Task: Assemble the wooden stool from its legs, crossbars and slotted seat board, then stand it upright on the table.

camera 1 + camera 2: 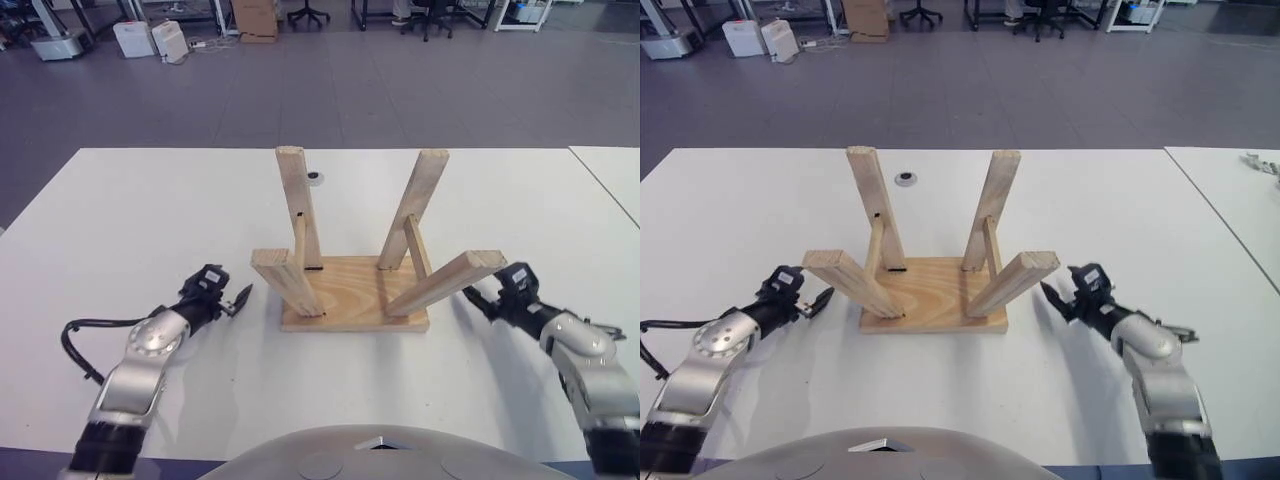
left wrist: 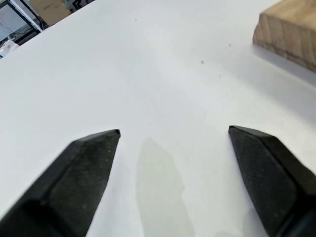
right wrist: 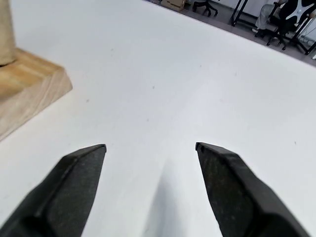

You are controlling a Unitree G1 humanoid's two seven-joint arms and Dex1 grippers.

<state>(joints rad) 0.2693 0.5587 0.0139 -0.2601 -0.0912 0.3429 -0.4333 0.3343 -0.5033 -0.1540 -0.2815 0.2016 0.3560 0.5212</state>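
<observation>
Jaws on both sides stand wide apart and hold nothing. From the left eye view, we note the left gripper (image 1: 240,297) low over the table (image 1: 150,200), its tips pointing at the stool (image 1: 350,250) and stopping short of it. The right gripper (image 1: 472,297) mirrors it on the other side, just beside the upper end of the near right leg but apart from it. The stool sits upside down mid-table: its seat board (image 1: 355,300) lies flat and its four legs (image 1: 298,205) splay upward. Thin crossbars (image 1: 417,245) join the near and far legs on each side. A small round object (image 1: 315,178) lies behind the far left leg. White tabletop runs from the left gripper out to the table's left edge. On the right, a narrow gap separates the table's edge from a second table (image 1: 610,170). The right eye view gives the same layout, with a strip of white surface between each gripper and the nearest leg. In the left wrist view, two dark fingers (image 2: 84,168) are spread wide, with tabletop showing between them. Beyond them is a wooden corner (image 2: 289,34); we cannot tell which part of the stool it is. In the right wrist view, the fingers (image 3: 64,187) are likewise well apart over white surface, with a corner of the seat board off to one side ahead of them.
</observation>
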